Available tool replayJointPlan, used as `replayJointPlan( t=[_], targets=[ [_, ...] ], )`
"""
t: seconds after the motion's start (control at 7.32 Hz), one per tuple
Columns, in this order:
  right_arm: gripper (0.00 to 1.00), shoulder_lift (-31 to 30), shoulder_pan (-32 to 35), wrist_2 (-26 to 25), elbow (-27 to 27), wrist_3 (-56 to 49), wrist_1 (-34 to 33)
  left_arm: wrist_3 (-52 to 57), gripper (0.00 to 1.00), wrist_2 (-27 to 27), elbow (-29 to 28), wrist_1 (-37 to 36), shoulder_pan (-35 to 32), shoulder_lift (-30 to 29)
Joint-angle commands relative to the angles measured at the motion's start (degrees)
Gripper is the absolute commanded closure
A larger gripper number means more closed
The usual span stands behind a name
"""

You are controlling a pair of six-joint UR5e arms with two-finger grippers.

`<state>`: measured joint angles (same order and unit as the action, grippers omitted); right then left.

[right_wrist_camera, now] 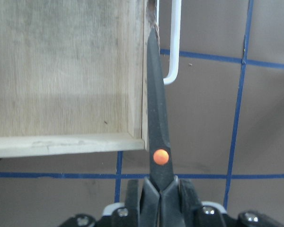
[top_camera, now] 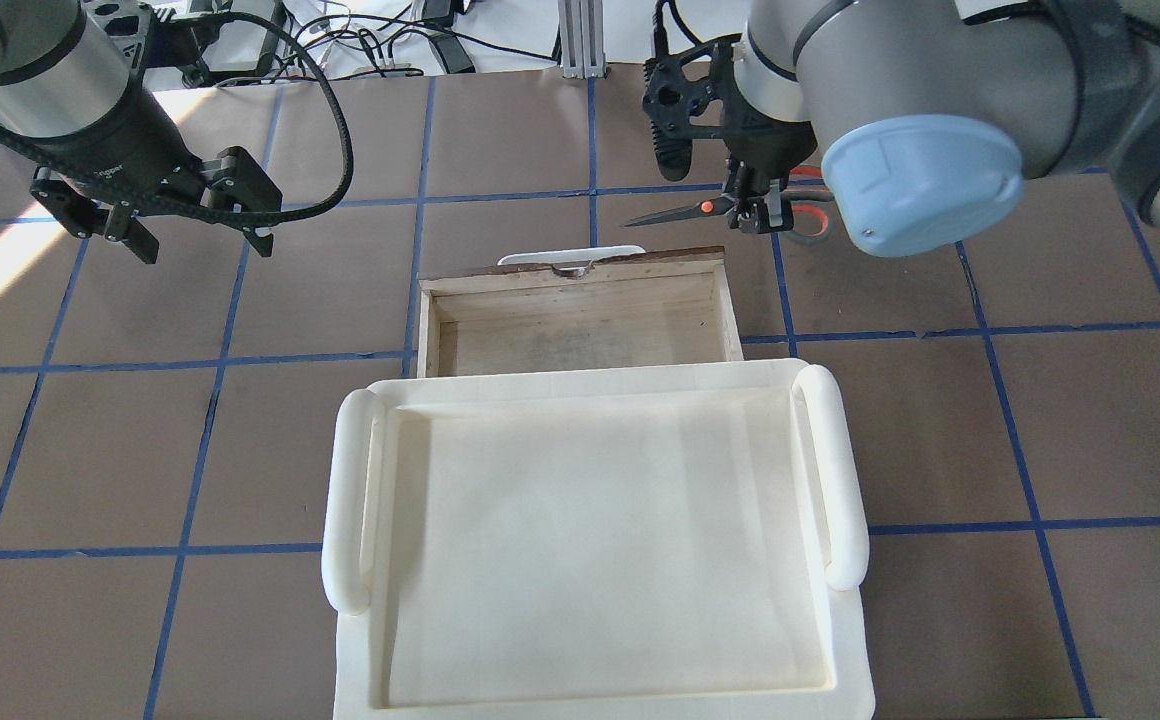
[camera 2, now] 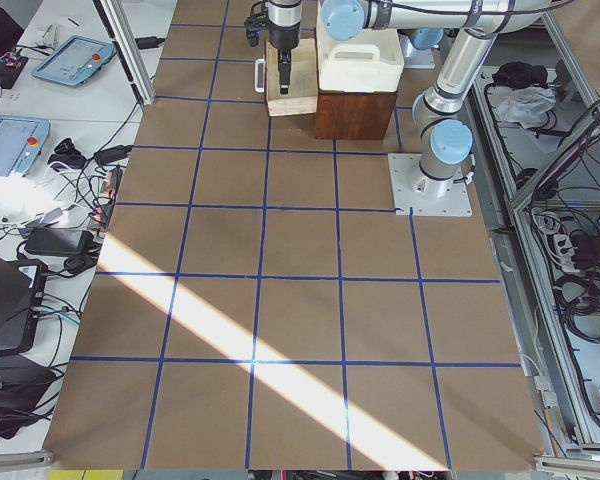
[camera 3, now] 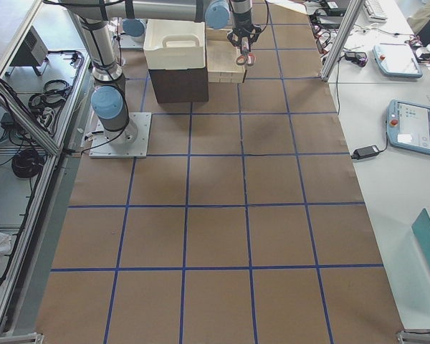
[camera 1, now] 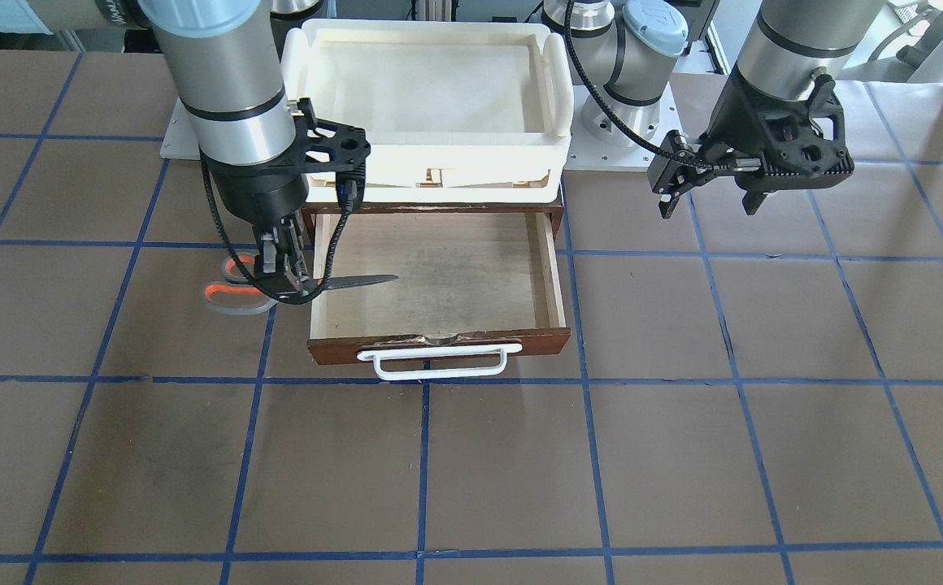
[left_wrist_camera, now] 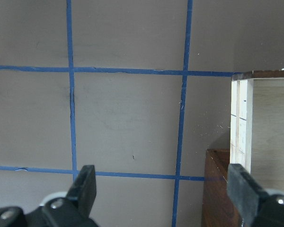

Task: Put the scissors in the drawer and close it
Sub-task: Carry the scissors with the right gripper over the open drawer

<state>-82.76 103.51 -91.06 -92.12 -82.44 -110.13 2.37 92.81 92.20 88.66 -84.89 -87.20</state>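
Note:
The scissors (camera 1: 358, 281) have orange-and-grey handles and dark blades. My right gripper (camera 1: 283, 280) is shut on them near the pivot and holds them level in the air. The blades point over the open drawer (camera 1: 439, 276); the handles hang outside its side wall. In the right wrist view the blade (right_wrist_camera: 156, 118) lies along the drawer's front board (right_wrist_camera: 136, 71), near the white bar handle (right_wrist_camera: 175, 42). In the overhead view the scissors (top_camera: 675, 212) show by the drawer's front corner (top_camera: 715, 262). The drawer's pale inside holds nothing. My left gripper (camera 1: 709, 207) is open and empty, off to the drawer's other side.
A cream-white plastic tray (top_camera: 340, 500) sits on top of the dark wooden cabinet behind the drawer. The arms' base plates (camera 1: 618, 150) stand beside it. The brown table has blue grid lines (camera 1: 423, 455). The left wrist view shows the cabinet's side (left_wrist_camera: 217, 189).

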Motion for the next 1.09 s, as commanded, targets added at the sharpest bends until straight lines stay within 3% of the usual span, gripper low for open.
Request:
replayJointPlan(
  t=[0.0,0.41,0.96],
  targets=[
    [1.0,3.1,8.2,0.2,-0.1,5.6,-0.8,0.0,0.0,0.3,0.0,-0.1,0.1,0.0],
    [1.0,7.4,11.4,0.4,-0.2,10.8,-4.6,0.0,0.0,0.4,0.0,0.0,0.1,0.1],
    [1.0,9.5,12.2,0.5,-0.3,17.8,-3.6,0.0,0.0,0.4,0.0,0.0,0.1,0.0]
  ],
)
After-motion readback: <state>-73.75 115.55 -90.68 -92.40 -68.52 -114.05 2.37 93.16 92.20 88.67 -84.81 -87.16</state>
